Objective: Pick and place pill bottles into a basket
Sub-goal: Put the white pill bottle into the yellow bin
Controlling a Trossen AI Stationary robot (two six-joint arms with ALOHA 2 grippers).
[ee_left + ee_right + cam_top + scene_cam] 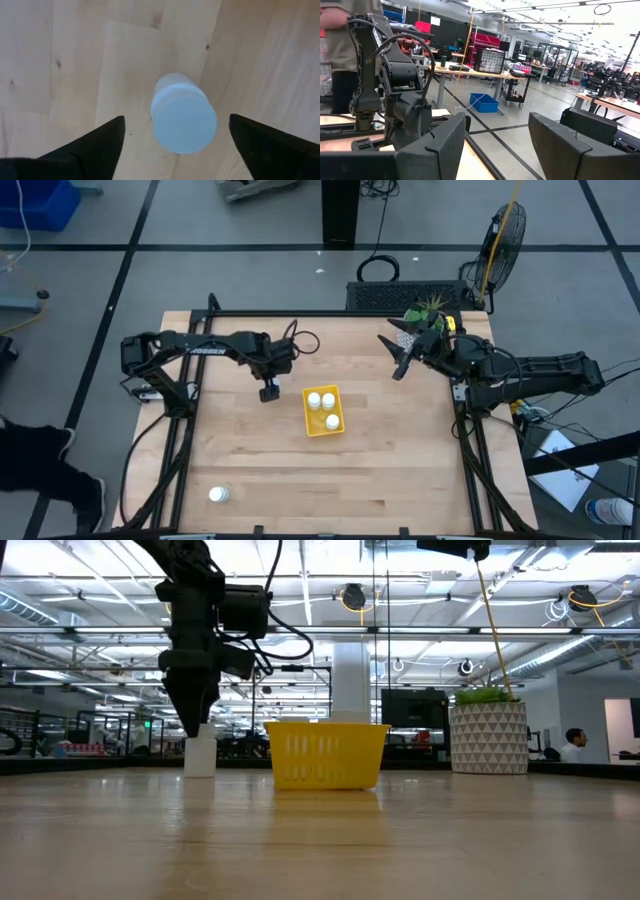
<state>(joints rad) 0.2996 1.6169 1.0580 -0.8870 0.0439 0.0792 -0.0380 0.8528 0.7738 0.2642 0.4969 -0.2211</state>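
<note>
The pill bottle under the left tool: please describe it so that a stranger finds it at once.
Start at the yellow basket in the middle of the table. Just left of it, the left tool hangs open over one upright pill bottle. The basket holds three others, and another stands alone near the table's front-left corner.

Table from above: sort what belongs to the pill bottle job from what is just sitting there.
Job:
- yellow basket holding three pill bottles
- bottle under left gripper
- bottle at the near left edge
- left gripper, jaws open

Bystanders:
- potted plant
- right gripper, waiting beside the plant
</note>
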